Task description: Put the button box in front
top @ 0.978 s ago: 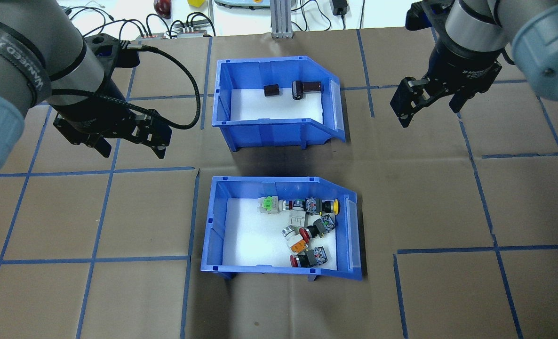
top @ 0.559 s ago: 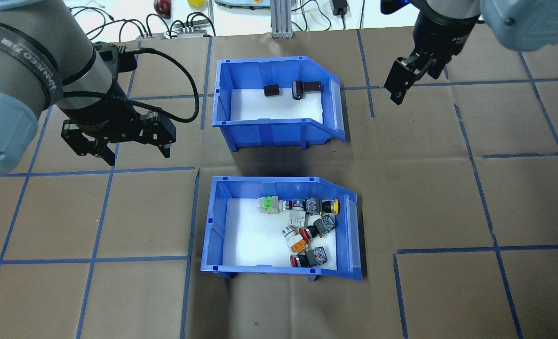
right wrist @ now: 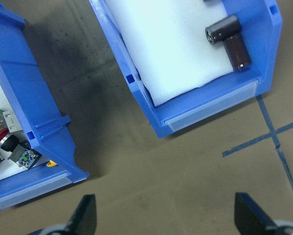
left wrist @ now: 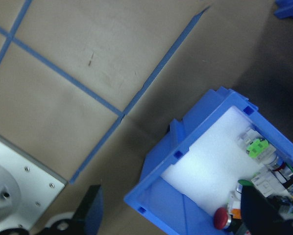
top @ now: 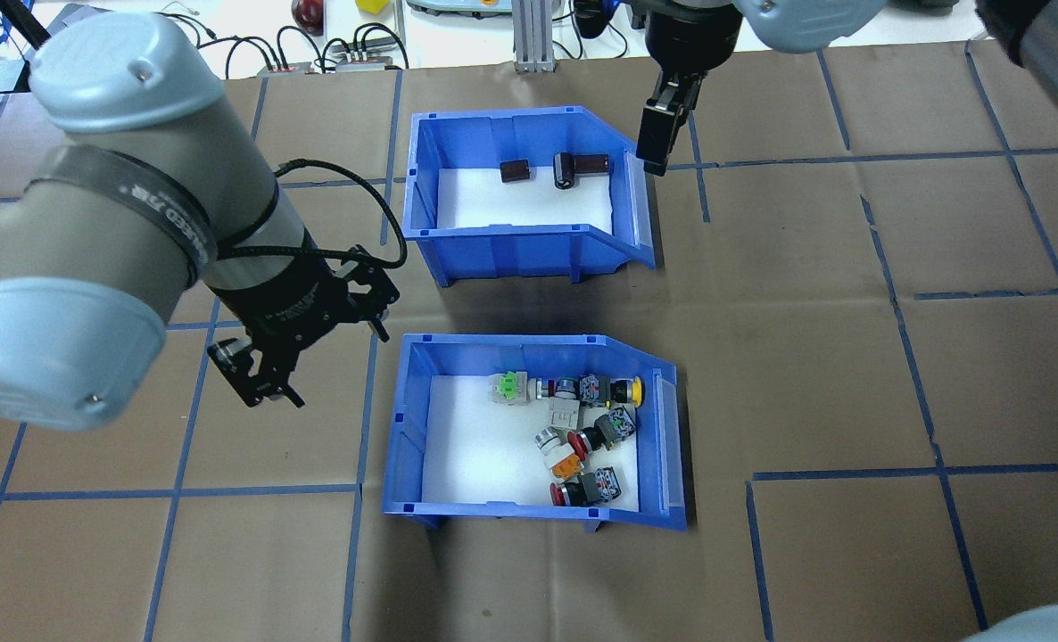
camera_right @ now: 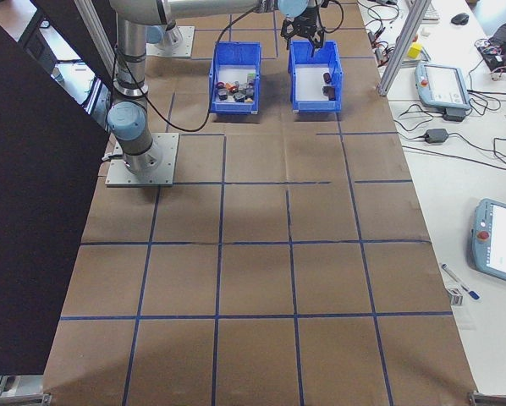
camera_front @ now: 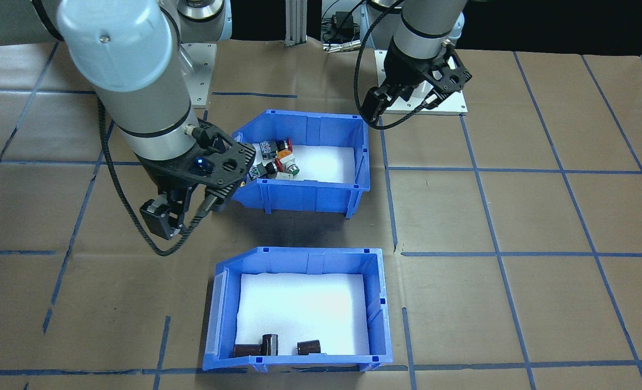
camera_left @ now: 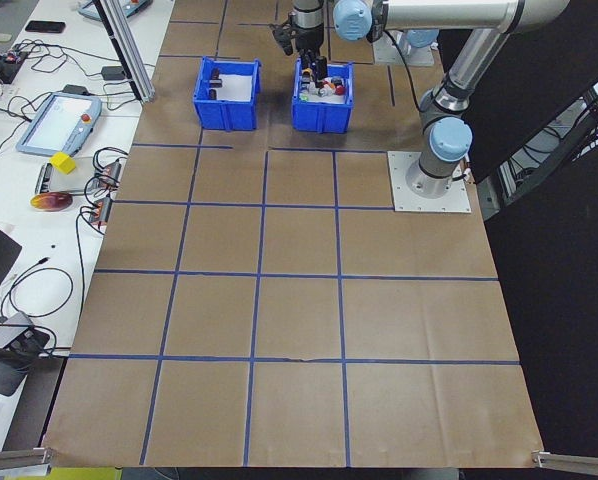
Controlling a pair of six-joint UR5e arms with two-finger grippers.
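Since a second ago both arms have swung inward toward the bins, while the two bins have not shifted. Nearest the robot, the left gripper (top: 257,379) has dropped from the open table at the far left to a spot just off the closed left end of the button box (top: 529,432), apart from it; its fingers (top: 235,374) point almost straight down, spread wide with nothing between them, as the left wrist view confirms with a dark finger at each lower corner and the box corner between. The button box sits on the brown paper-covered table (top: 850,357) in the row closer to the robot, its sloped cut-away end toward the robot's right, with the push-buttons (top: 578,432) clustered on the white foam at that end. Beyond it, the second blue bin (top: 520,196) holds only dark cylinders (top: 574,168) near its far wall. Farthest out, the right gripper (top: 658,134) has travelled from well right of that bin to just beside its sloped end, and has turned edge-on to the overhead camera; it hangs above the table, touching nothing. The right wrist view shows its two fingers set wide apart at the lower corners, both bins' cut-away ends below them.
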